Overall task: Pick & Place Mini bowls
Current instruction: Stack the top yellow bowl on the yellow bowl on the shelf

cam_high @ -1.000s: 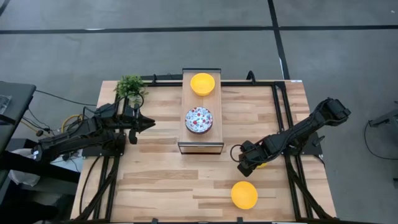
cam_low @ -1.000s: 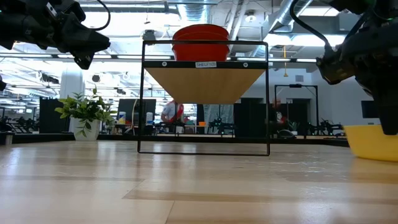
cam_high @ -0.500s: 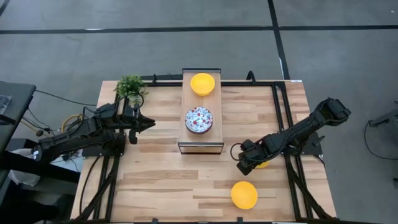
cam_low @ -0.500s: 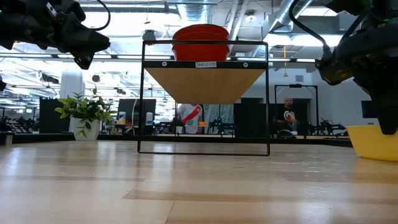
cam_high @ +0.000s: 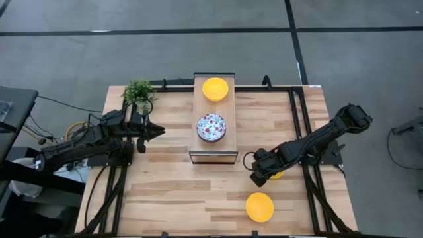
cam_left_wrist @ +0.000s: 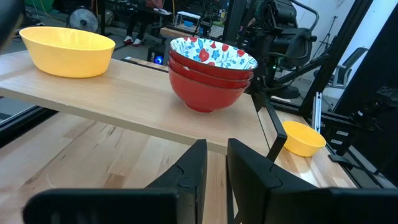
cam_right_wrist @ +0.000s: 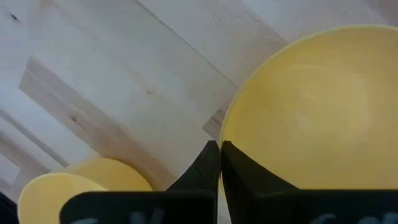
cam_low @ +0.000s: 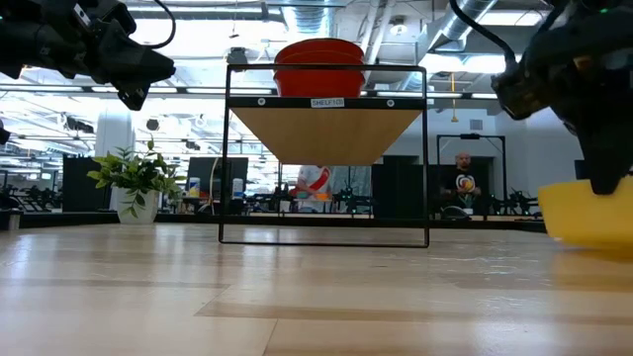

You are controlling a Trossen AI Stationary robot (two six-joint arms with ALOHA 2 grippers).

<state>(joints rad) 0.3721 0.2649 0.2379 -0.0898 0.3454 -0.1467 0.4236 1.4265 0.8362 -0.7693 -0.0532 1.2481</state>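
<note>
Three yellow bowls (cam_high: 215, 88), one in clenched right gripper (cam_right_wrist: 219, 163); left gripper (cam_left_wrist: 214, 163) slightly open, empty.

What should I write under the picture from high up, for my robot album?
Right gripper pinches a yellow bowl's rim beside the shelf; left gripper waits.

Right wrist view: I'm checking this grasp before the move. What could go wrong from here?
The right gripper pinches only the rim of the held bowl, so it may tilt or slip. The loose bowl on the table lies near; a swing could knock it. The shelf stands close too. The left gripper waits beside the shelf.
</note>
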